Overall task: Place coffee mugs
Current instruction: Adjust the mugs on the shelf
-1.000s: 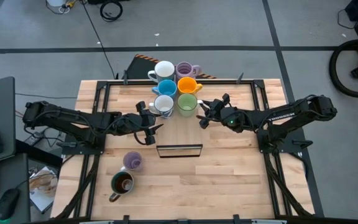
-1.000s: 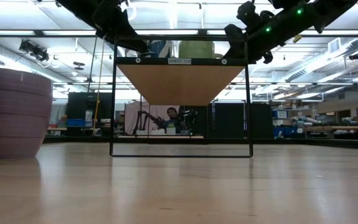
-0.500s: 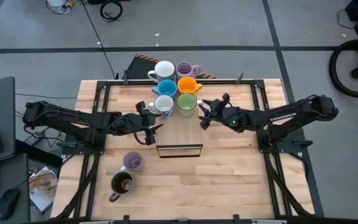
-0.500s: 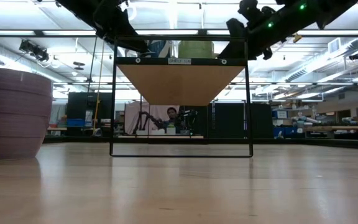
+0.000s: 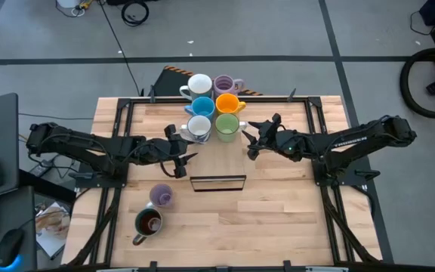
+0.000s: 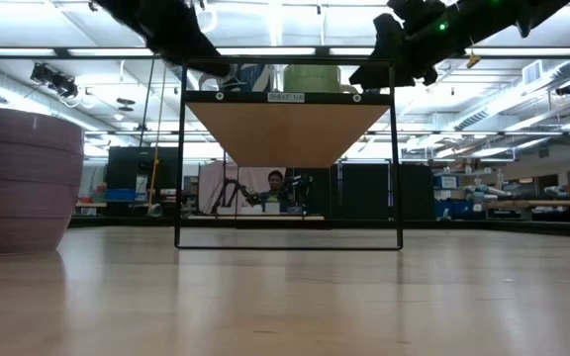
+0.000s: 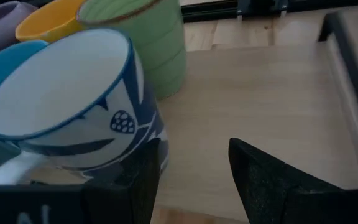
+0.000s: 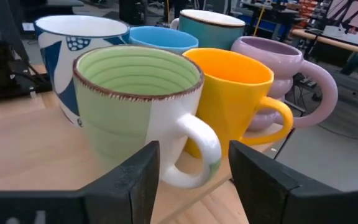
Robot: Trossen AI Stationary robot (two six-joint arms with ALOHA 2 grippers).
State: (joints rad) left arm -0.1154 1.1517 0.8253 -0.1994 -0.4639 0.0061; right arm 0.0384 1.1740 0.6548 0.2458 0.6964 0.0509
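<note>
Progress: 6 mugs stand grouped on the raised shelf [image 5: 278, 113] at the far side of the desk [image 5: 278, 227]; judged mostly done.
Remaining: lilac mug [image 5: 161, 196] and dark olive mug [image 5: 148, 221], both near-left on the desk.
Right fingers [image 5: 252, 140]: parted, empty, just right of the green mug [image 5: 227, 126], handle facing them.
Left fingers [image 5: 174, 149]: partly open, empty, beside the white mug [image 5: 198, 128].

Right gripper [image 5: 252, 139] now wider open and seemingly a little farther back from the green mug [image 5: 227, 126].
</note>
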